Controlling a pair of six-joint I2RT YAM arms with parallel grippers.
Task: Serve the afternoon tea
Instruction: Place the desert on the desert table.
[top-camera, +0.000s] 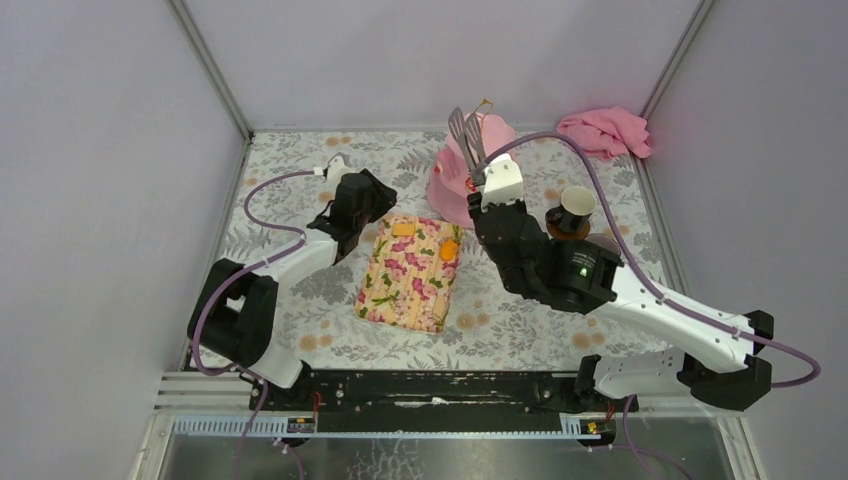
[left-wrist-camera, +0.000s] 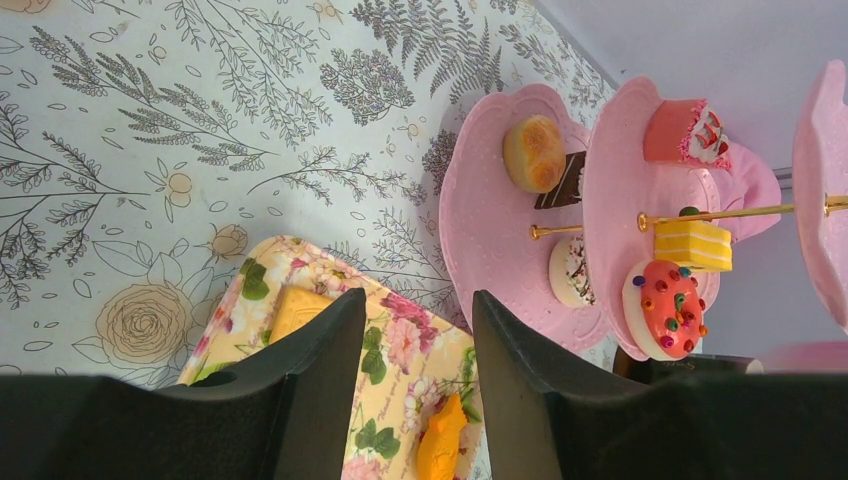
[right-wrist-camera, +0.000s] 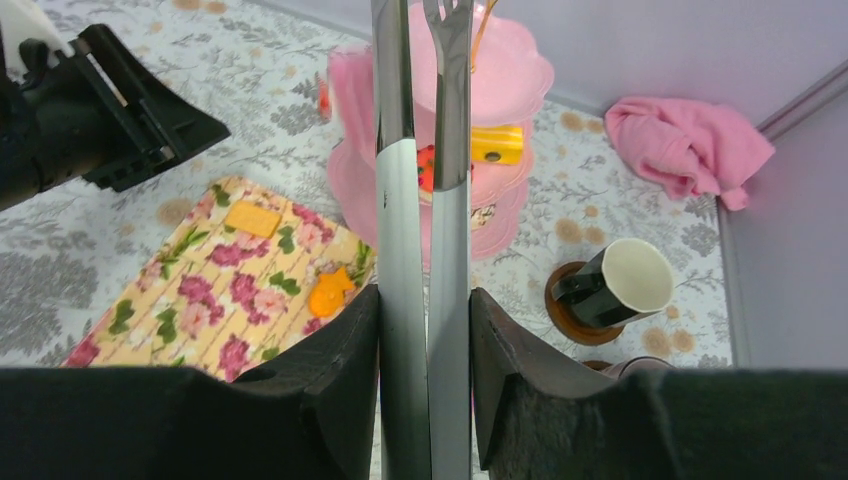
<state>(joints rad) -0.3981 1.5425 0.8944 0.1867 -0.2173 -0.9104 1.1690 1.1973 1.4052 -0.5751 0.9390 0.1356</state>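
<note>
The pink three-tier stand (top-camera: 447, 178) stands at the back centre. In the left wrist view its tiers (left-wrist-camera: 480, 220) carry a bun (left-wrist-camera: 533, 152), a chocolate piece (left-wrist-camera: 572, 180), a red roll (left-wrist-camera: 685, 132), a yellow cake (left-wrist-camera: 692, 245) and a red sprinkled doughnut (left-wrist-camera: 672, 305). A yellow biscuit (top-camera: 403, 229) and an orange piece (top-camera: 449, 250) lie on the floral tray. My right gripper (right-wrist-camera: 425, 295) is shut on a pair of silver serving tongs, one arm with fork tines, held upright before the stand. My left gripper (left-wrist-camera: 415, 300) is open and empty over the tray's far end. The black mug (right-wrist-camera: 620, 280) sits on a brown coaster.
The floral rectangular tray (top-camera: 405, 285) lies in the middle between the arms. A pink cloth (top-camera: 605, 130) is bunched in the back right corner. A second mug (right-wrist-camera: 630, 367) peeks out behind my right finger. Walls close in on three sides.
</note>
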